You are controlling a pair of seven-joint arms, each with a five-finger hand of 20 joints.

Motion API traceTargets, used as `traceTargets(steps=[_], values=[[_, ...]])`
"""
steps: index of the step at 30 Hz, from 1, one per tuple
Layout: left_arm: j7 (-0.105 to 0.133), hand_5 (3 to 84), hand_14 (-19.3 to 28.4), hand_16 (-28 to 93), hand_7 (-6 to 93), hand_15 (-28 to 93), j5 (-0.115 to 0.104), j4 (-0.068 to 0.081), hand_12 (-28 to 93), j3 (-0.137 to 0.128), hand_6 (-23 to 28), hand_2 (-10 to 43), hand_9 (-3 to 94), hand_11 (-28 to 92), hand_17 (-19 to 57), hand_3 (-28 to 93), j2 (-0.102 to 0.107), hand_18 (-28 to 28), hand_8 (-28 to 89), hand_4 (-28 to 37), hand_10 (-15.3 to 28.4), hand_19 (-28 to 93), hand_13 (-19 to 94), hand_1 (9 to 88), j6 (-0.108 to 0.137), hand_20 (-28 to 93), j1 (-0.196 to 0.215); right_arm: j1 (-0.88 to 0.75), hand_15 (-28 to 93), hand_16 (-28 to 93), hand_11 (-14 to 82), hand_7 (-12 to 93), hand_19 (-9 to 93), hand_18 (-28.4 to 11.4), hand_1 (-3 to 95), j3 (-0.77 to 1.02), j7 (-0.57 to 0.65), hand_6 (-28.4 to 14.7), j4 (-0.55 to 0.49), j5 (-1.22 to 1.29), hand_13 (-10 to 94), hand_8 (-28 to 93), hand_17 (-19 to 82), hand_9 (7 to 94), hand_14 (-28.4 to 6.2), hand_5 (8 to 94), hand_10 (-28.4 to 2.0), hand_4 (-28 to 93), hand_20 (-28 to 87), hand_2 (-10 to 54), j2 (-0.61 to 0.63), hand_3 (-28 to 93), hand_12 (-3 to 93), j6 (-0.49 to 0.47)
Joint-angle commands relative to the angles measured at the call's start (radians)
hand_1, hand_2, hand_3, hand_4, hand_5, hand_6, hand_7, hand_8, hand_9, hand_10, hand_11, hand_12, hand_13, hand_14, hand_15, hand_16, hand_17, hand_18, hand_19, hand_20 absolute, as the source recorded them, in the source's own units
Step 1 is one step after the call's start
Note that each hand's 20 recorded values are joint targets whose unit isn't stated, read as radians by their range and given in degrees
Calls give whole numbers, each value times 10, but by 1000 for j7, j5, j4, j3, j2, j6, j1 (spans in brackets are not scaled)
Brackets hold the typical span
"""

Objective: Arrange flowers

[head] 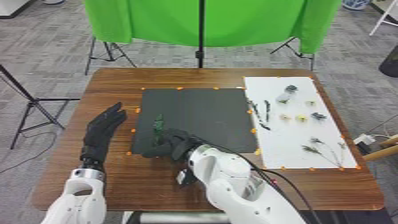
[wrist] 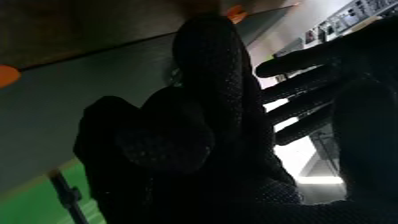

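Right robot hand (head: 171, 145) is at the near left corner of the mat (head: 197, 112), palm and knuckles in black fabric, its arm coming in across the mat's near edge. Grip state: nearly closed, fingers curled; cannot tell from either view whether it is grasping the sprig. Sprig (head: 158, 123), green and leafy, is over the left part of the mat, tip toward the far edge, lower end meeting the right robot hand; whether it lies flat or is raised, cannot tell.

Left robot hand (head: 105, 126) is to the left of the mat, above the surface (head: 115, 187), released: fingers extended, holding nothing. Wrist view agrees, with the left robot hand (wrist: 306, 90) farther off and its fingers straight and apart.

Remaining stock: on the white sheet (head: 298, 135), directly right of the mat. Dark twigs (head: 266, 111) lie along the sheet's side nearest the mat. Beyond them, farther right of the mat, are a yellow bloom (head: 301, 118), a pale bloom (head: 285, 117) and a blue-green bloom (head: 319, 116), lying apart. Thin-stemmed sprays (head: 313, 149) lie toward the sheet's near end. Orange tabs (head: 133, 130) line the mat's edges. Green cloth (head: 213, 22) hangs beyond the mat's far side.
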Motion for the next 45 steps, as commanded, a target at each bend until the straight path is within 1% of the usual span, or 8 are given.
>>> traceTargets(steps=[1,10,16,20,31,37,41,45], values=[[-9,426,140,31,87,96,5,-4,149,-10,13,-56,432,101,48,676,-13,109,-54,-235,107,13,336,185,-6,180,27,-68,587,318,385,157,932,-111,174,171,66,-38,-200,175,916,-68,690,871,-66,773,-166,-80,527,45,188,598,285,16],[-16,427,140,31,88,96,16,-12,149,-11,13,-58,432,101,49,677,-17,109,-54,-233,109,13,336,192,-14,181,39,-276,624,332,280,161,932,-153,321,561,39,-47,-270,-59,796,-45,569,752,-94,679,-175,-91,523,-94,355,625,291,244],[-25,426,140,31,87,96,20,-14,149,-7,13,-59,432,101,49,674,-20,109,-55,-229,107,13,336,197,-13,181,41,-465,661,339,306,162,932,-165,332,806,42,-45,-249,-277,737,-51,531,697,-110,644,-170,-170,517,-95,426,595,309,178],[-26,427,140,31,88,96,23,-17,149,-8,13,-59,431,101,49,673,-22,109,-54,-225,108,13,336,199,-14,181,48,-534,667,342,309,158,932,-170,328,911,50,-43,-239,-274,725,-54,523,692,-113,643,-171,-230,515,-95,437,594,311,53],[-34,427,140,31,88,96,33,-14,149,6,13,-60,430,100,48,671,-29,108,-55,-220,108,13,335,203,-27,181,36,-588,671,343,294,146,932,-174,299,972,33,-38,-179,-301,706,-61,512,679,-120,653,-171,-250,507,-95,426,595,306,-75],[-34,427,140,32,88,96,32,-17,149,4,13,-60,430,100,48,670,-33,108,-54,-219,108,13,336,205,-20,181,44,-612,669,334,313,189,932,-156,412,953,16,-10,-129,-335,752,-65,542,749,-92,701,-143,-237,518,-95,413,626,298,58],[-33,427,140,32,88,96,28,-18,150,2,13,-59,431,101,48,669,-33,108,-55,-219,107,13,336,206,-18,181,46,-619,661,333,324,215,932,-138,559,945,-3,1,-115,-332,816,126,588,833,-63,783,-114,-182,557,-95,414,502,355,192],[-32,427,140,32,88,96,27,-16,149,4,13,-59,431,101,48,670,-34,107,-54,-219,107,13,335,205,-20,181,43,-601,658,335,351,246,932,-128,594,941,7,13,-145,-273,865,149,628,881,-43,832,-91,-182,586,-95,406,531,380,262]])
